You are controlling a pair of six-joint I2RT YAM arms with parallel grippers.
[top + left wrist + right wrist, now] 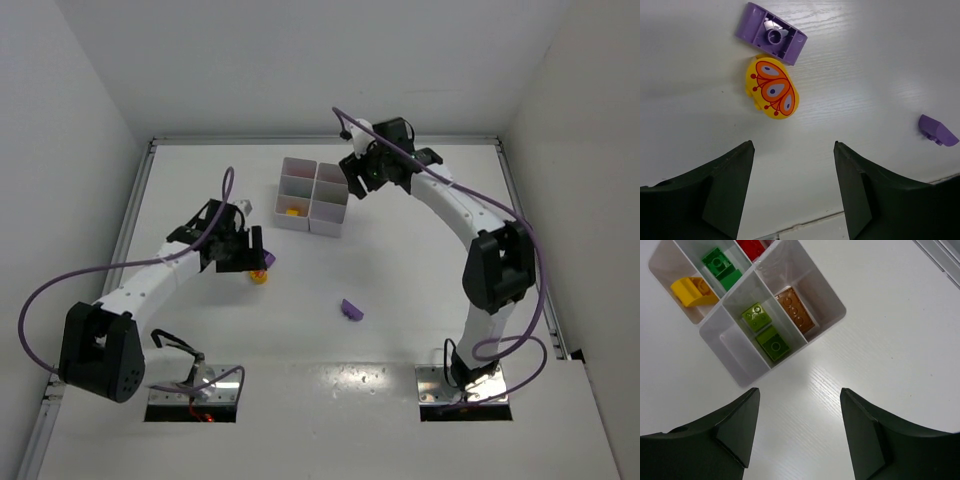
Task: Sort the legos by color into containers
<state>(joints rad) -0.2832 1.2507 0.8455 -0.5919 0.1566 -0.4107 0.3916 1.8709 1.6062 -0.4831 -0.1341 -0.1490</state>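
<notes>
Surrounding us: white walls (pixel 300 60), white wood-grain table (pixel 400 280).
Left gripper (pixel 792 147): jaws apart, empty, just beside yellow lego (pixel 772 92) touching purple lego (pixel 771 34).
Right gripper (pixel 800 392): jaws apart, empty, near tray (pixel 732 342) holding colored legos (pixel 760 317).
Loose: we see a second purple lego (pixel 350 310) mid-table.

L claw (pixel 792 146), R claw (pixel 800 391): both agape

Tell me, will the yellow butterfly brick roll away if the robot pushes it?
Probably not: the yellow brick lies flat with its print up, so it should slide rather than roll. Its curved, glossy edge might make it spin or slip. A push toward the purple brick, which seems to touch it, would likely move both.
</notes>
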